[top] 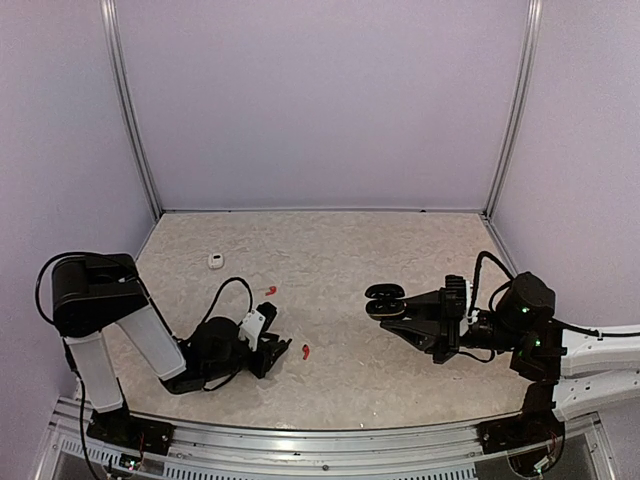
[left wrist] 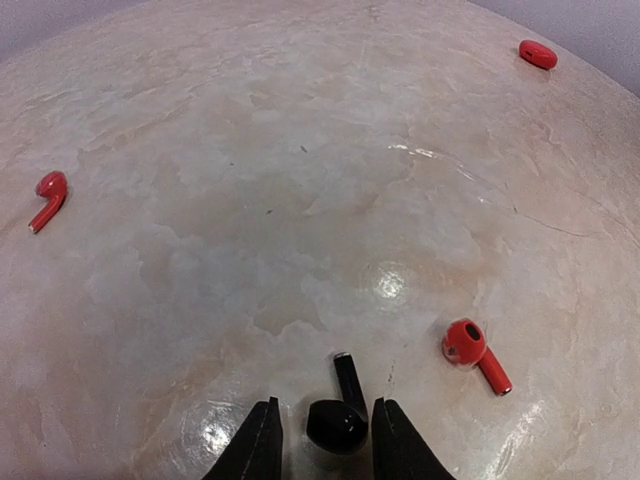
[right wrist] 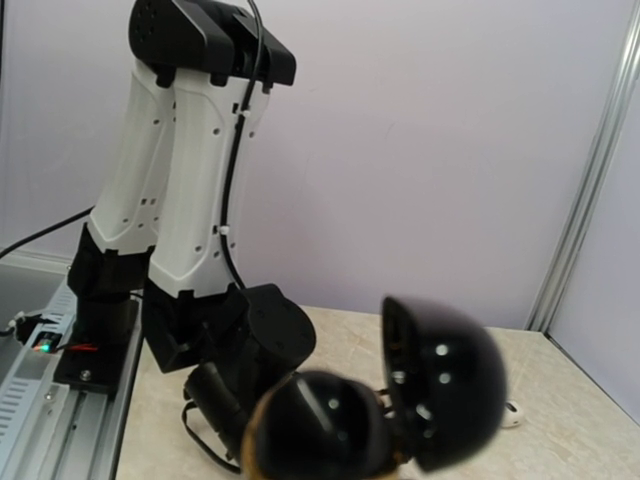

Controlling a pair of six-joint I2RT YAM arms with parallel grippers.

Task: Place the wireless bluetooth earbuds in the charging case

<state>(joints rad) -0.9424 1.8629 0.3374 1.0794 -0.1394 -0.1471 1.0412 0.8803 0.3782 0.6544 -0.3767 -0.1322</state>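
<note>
Left jaws: left gripper part open, straddling the black earbud lying on the table, with a thin gap on one side.
Right jaws: right gripper clamped on the black charging case, lid hinged open, held off the surface.
Left arm: folded low, wrist near the tabletop.
Ahead of left jaws: red earbud just right; second red earbud far left.
Room: bare marbled surface between.

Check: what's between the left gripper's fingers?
A black earbud lies on the table between the left gripper's open fingers, shown in the left wrist view.
</note>
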